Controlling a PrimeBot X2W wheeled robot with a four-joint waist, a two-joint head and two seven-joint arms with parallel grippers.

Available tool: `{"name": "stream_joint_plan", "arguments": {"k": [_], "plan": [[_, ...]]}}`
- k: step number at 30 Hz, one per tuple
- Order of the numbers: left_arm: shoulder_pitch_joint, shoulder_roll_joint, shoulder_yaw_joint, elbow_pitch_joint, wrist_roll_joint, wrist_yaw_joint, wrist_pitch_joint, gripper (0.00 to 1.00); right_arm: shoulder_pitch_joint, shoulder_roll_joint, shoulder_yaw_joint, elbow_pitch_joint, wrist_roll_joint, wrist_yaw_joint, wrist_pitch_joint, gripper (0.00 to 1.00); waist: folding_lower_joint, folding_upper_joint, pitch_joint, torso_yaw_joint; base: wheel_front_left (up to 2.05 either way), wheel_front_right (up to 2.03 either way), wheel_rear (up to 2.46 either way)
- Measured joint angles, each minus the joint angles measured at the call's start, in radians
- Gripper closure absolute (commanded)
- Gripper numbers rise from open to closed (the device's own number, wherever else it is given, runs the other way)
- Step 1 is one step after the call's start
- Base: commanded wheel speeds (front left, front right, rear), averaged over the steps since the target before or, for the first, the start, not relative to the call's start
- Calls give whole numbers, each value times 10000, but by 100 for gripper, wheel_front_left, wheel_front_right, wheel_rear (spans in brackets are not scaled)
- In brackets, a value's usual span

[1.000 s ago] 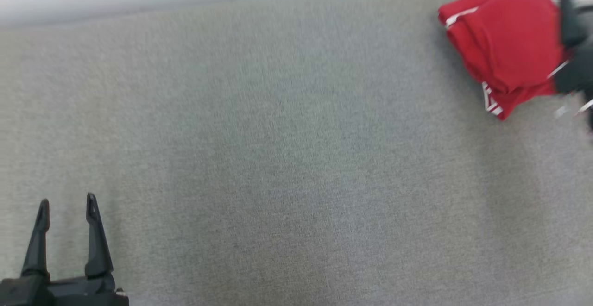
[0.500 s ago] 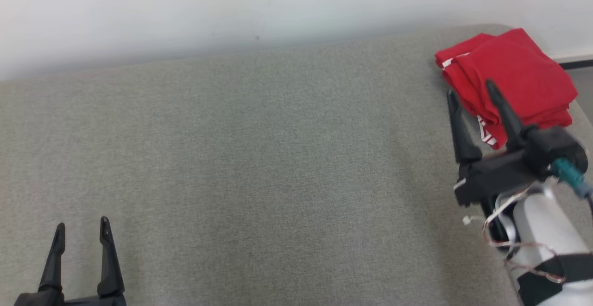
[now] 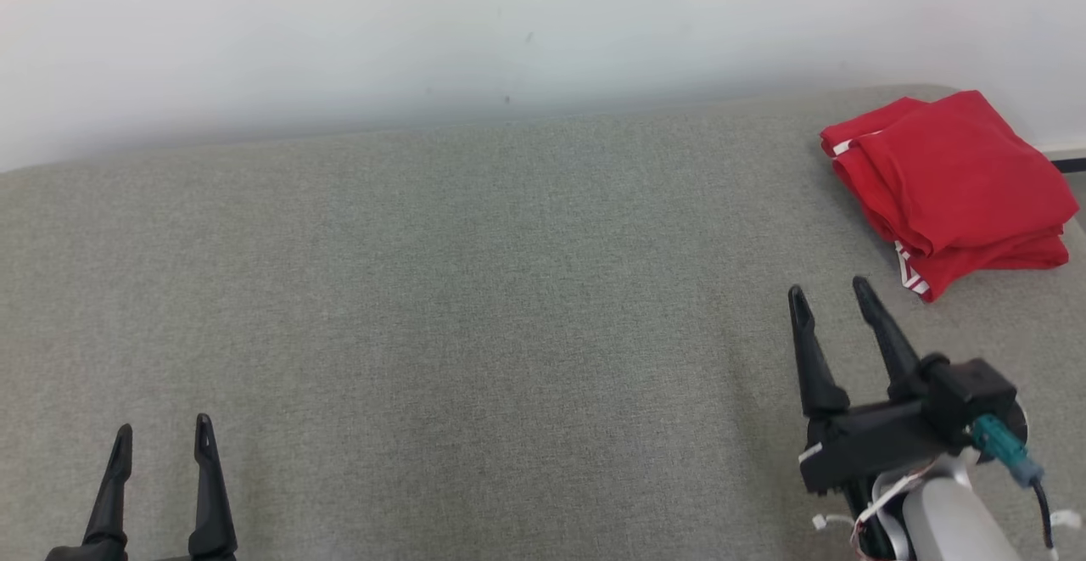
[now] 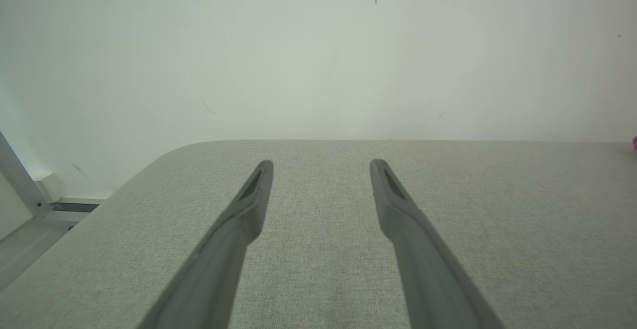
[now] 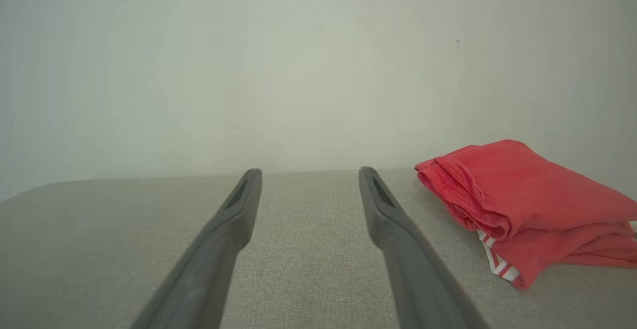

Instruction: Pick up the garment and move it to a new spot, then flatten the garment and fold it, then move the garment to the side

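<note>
The garment (image 3: 950, 187) is red with white trim and lies folded in a neat stack at the far right corner of the grey fabric surface (image 3: 509, 306). In the right wrist view the garment (image 5: 522, 204) sits to the right of the fingers, apart from them. My right gripper (image 3: 827, 294) is open and empty, a short way in front and to the left of the stack. My left gripper (image 3: 161, 434) is open and empty at the near left; in its wrist view the left gripper (image 4: 321, 167) has bare fabric between its fingers.
A pale wall (image 3: 424, 26) runs along the back edge of the surface. The right edge of the surface (image 3: 1073, 221) lies just past the garment. In the left wrist view the rounded left corner (image 4: 164, 155) drops off toward a white frame (image 4: 20, 189).
The head camera has tilted up, so the wall shows more. My right gripper has drawn back from the garment toward me and now stands clear of it. The garment stays folded in place.
</note>
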Motion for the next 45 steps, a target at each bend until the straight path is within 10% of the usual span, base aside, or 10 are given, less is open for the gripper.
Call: {"name": "stream_joint_plan", "arguments": {"k": [40,41,45], "plan": [[176,48,-635,959,337,171,2,0,2380,1162,-462,-639,-293,0,-31,0,1,1,-627,339,0,0,0],[176,48,-646,957,336,169,2,100,2381,1162,-466,-639,-297,0,-31,100,1,1,-629,342,0,0,0],[226,-56,-671,1337,322,171,36,100,2514,1168,-445,-284,-293,2,35,100,1,1,-631,344,0,0,0]]}}
